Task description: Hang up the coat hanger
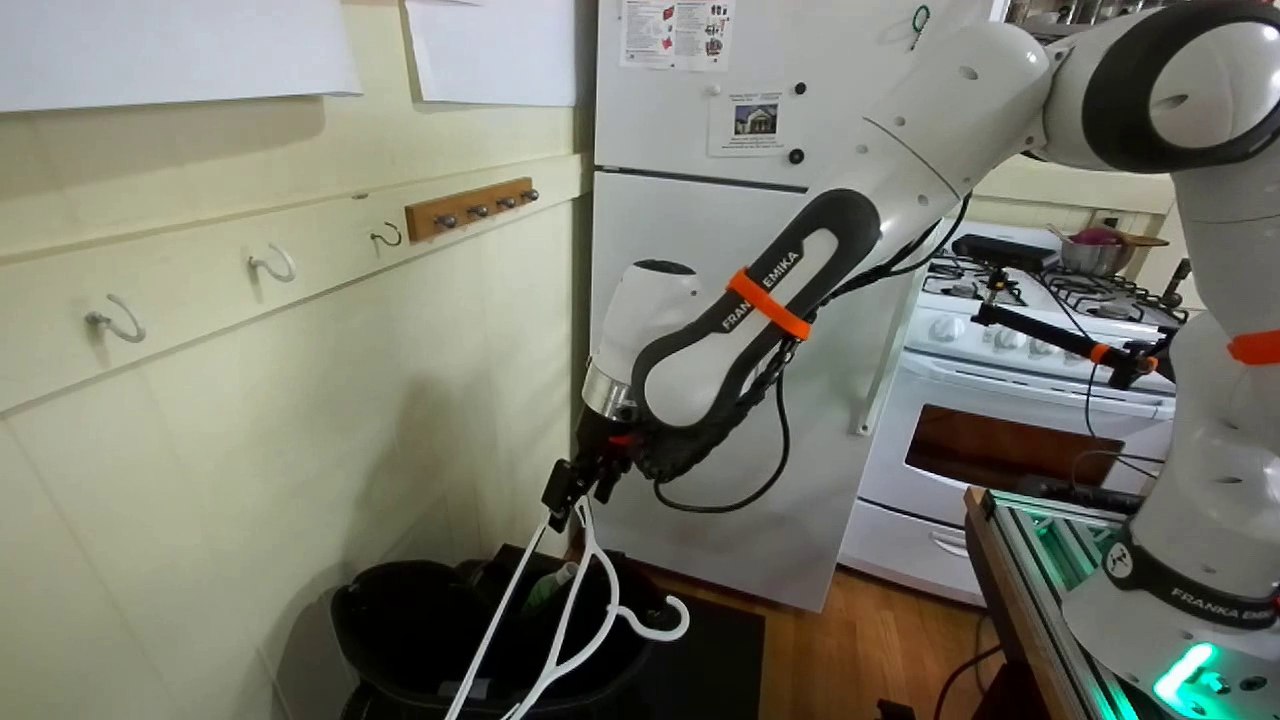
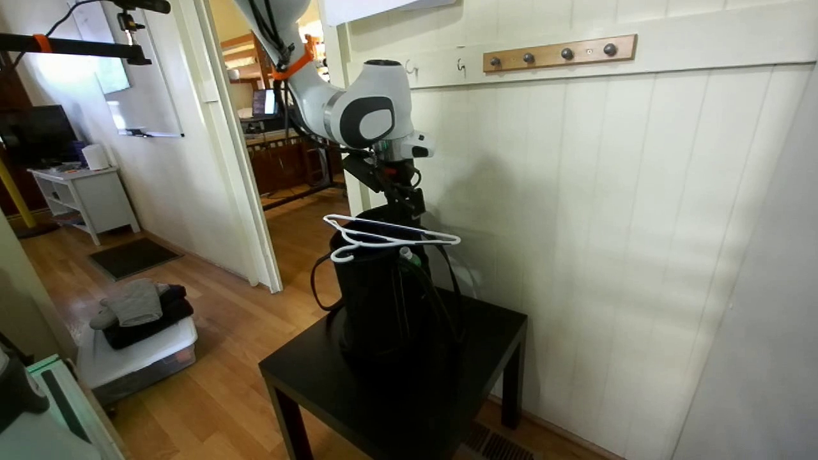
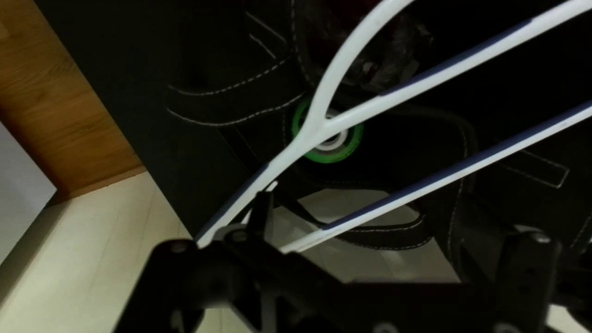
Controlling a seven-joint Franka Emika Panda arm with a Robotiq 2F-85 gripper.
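The white coat hanger (image 1: 655, 634) (image 2: 383, 243), with dark blue strips along its bars, lies roughly flat across the top of the black bin (image 2: 370, 300), its hook out over the side. My gripper (image 1: 580, 507) (image 3: 397, 217) points down at the wall-side end of the hanger, jaws wide apart. In the wrist view, one dark finger (image 3: 264, 208) appears between two converging bars of the hanger (image 3: 319, 129); whether it touches them I cannot tell. That narrow end of the hanger is partly hidden behind the finger. No bar looks clamped.
Along the wall run two white hooks (image 1: 273, 264), a small dark hook (image 1: 388, 235) and a wooden rack (image 1: 470, 208) with several knobs. A black table (image 2: 409, 396) carries the bin, close to the wall. A fridge (image 1: 700, 350) stands beyond. Something green and round (image 3: 351, 143) pokes from the bin.
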